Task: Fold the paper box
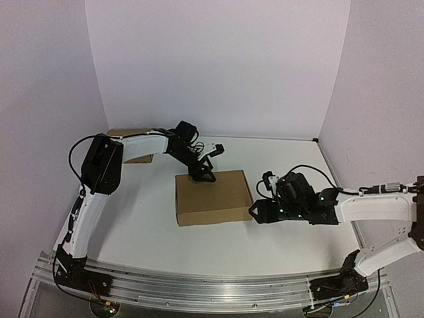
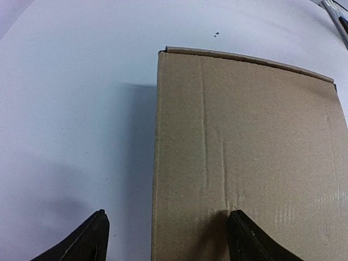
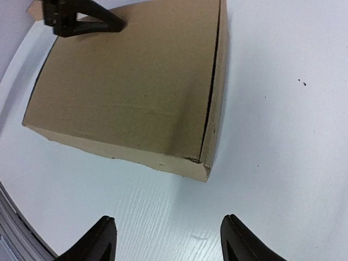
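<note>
The paper box (image 1: 211, 196) is a shallow closed brown cardboard mailer lying flat in the middle of the table. It fills the right half of the left wrist view (image 2: 244, 152) and the top of the right wrist view (image 3: 130, 81). My left gripper (image 1: 202, 173) is open at the box's far edge, one fingertip (image 2: 239, 223) touching the lid and the other (image 2: 95, 231) over the table beside the box. My right gripper (image 1: 256, 212) is open and empty just right of the box's near right corner, its fingertips (image 3: 106, 231) above bare table.
A second plain brown cardboard box (image 1: 132, 144) sits at the far left behind the left arm. White walls close the back and sides. An aluminium rail (image 1: 212, 286) runs along the near edge.
</note>
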Robot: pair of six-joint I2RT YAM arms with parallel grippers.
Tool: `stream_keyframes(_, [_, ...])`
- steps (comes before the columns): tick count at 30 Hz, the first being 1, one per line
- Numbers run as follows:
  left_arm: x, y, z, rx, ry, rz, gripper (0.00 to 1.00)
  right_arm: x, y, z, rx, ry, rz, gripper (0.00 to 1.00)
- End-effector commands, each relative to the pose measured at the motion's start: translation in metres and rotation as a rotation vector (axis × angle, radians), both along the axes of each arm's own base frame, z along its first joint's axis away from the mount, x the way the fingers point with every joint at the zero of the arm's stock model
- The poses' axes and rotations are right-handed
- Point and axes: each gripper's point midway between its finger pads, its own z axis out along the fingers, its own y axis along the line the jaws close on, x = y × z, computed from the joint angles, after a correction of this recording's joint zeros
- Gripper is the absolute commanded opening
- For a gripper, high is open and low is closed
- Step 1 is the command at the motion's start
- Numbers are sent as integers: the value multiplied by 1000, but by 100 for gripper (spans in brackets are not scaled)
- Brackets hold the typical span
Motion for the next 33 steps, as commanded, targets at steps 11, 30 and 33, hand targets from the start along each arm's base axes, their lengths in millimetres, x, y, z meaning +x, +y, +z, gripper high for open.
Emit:
stream_keyframes(11, [-67, 124, 94, -88, -25, 16, 100, 22, -21, 3, -131, -272, 754, 85])
stream_keyframes(30, [-150, 125, -16, 40, 77, 410, 96, 64, 13, -43, -89, -407, 791, 80])
stream_keyframes(33, [-151, 112, -27, 80, 60, 349, 94, 63, 21, -47, -97, -415, 825, 79])
